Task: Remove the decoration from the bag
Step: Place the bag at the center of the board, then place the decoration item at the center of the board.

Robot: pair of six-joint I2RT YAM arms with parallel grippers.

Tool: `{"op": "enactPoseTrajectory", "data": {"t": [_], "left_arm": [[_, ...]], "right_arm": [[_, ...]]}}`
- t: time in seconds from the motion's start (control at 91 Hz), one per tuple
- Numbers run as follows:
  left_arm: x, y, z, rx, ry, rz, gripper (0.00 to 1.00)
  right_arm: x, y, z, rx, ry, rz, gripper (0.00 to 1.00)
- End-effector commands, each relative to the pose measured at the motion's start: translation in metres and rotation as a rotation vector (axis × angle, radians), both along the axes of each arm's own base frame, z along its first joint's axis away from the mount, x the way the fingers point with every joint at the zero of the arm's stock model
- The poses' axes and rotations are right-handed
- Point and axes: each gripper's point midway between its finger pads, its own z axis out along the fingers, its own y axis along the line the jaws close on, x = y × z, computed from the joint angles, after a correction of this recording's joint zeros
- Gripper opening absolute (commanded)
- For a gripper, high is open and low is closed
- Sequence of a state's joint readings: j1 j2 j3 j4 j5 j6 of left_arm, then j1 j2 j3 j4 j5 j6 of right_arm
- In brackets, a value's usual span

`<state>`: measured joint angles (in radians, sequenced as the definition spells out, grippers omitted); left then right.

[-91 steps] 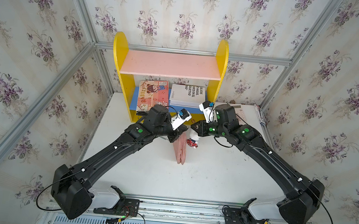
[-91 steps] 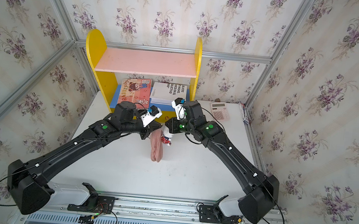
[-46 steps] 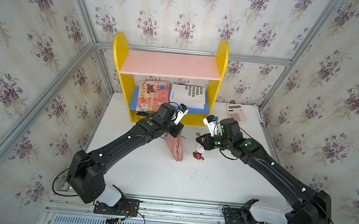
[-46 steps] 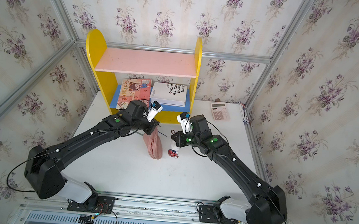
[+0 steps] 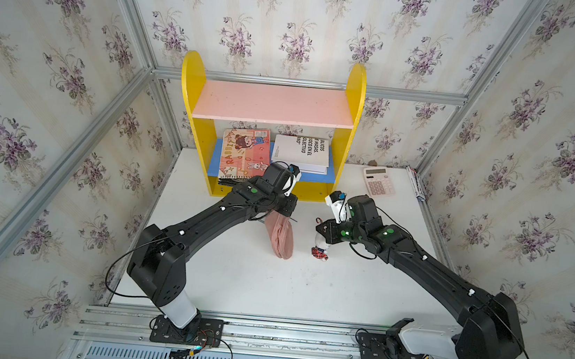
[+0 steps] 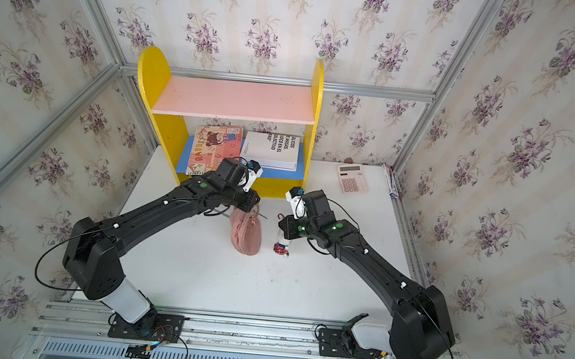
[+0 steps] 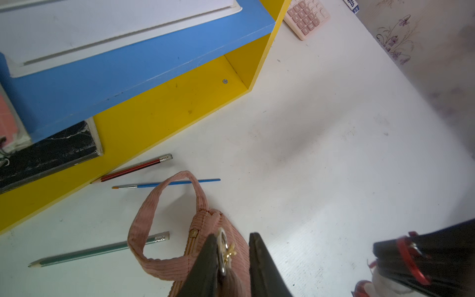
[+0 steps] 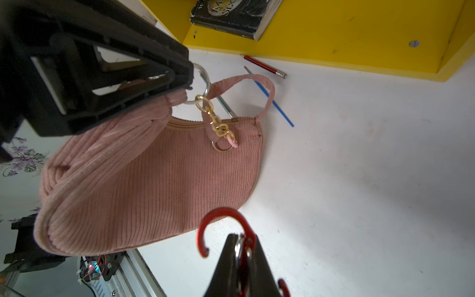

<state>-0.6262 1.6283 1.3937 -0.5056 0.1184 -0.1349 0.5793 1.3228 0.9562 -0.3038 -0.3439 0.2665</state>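
The dusty-pink corduroy bag (image 5: 281,240) (image 6: 245,236) (image 8: 154,180) rests on the white table below my left gripper (image 7: 232,235). That gripper's jaws stand apart around the bag's top end. The bag's silver ring (image 7: 221,241) and gold chain (image 8: 216,120) lie against one finger. My right gripper (image 8: 241,236) (image 5: 324,233) is shut on the red clasp (image 8: 205,226) of the decoration (image 5: 320,253) (image 6: 281,248). The plush hangs under the gripper, a short way right of the bag and apart from it.
A yellow shelf (image 5: 352,121) with books stands at the back. A black book (image 8: 231,15) lies under it. A red pencil (image 7: 136,168), a blue paintbrush (image 7: 167,183) and a green pencil (image 7: 97,250) lie by the bag's strap. A pink calculator (image 5: 379,181) sits at the back right.
My right gripper has drawn the decoration off the bag and down. The left gripper's jaws have come apart on the bag's top.
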Motion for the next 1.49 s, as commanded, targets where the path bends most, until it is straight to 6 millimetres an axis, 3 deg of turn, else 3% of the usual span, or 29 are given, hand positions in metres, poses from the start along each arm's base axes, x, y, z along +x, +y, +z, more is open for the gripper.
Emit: {"op": "enactPoseTrajectory", "data": {"t": [0.0,0.275,0.352,0.494,0.56,0.692,0.791,1.121,1.483], "left_arm": [[-0.003,0.009,0.009,0.015,0.015,0.039,0.37],[-0.033,0.024,0.056,-0.072,-0.042,0.023,0.54],[-0.043,0.026,0.074,-0.126,-0.063,0.004,0.64],[-0.052,0.025,0.079,-0.165,-0.051,-0.034,0.69],[-0.064,0.012,0.083,-0.236,-0.025,-0.107,0.69],[-0.106,-0.028,0.098,-0.509,0.059,-0.313,0.73],[-0.119,-0.036,0.103,-0.590,0.035,-0.375,0.74],[-0.127,-0.052,0.110,-0.780,0.062,-0.438,0.74],[-0.126,-0.064,0.096,-0.775,0.072,-0.447,0.69]], "right_arm": [[0.004,0.005,0.012,0.062,-0.015,0.009,0.02],[0.019,-0.002,0.044,0.191,-0.069,0.012,0.03],[0.022,-0.001,0.053,0.222,-0.087,0.023,0.03],[0.027,-0.004,0.061,0.245,-0.096,0.025,0.03],[0.029,-0.007,0.067,0.253,-0.104,0.015,0.03],[0.028,-0.006,0.085,0.302,-0.131,0.016,0.03],[0.023,-0.001,0.097,0.349,-0.127,0.049,0.04],[0.005,0.010,0.121,0.434,-0.118,0.157,0.04],[-0.002,0.014,0.136,0.503,-0.104,0.187,0.04]]}}
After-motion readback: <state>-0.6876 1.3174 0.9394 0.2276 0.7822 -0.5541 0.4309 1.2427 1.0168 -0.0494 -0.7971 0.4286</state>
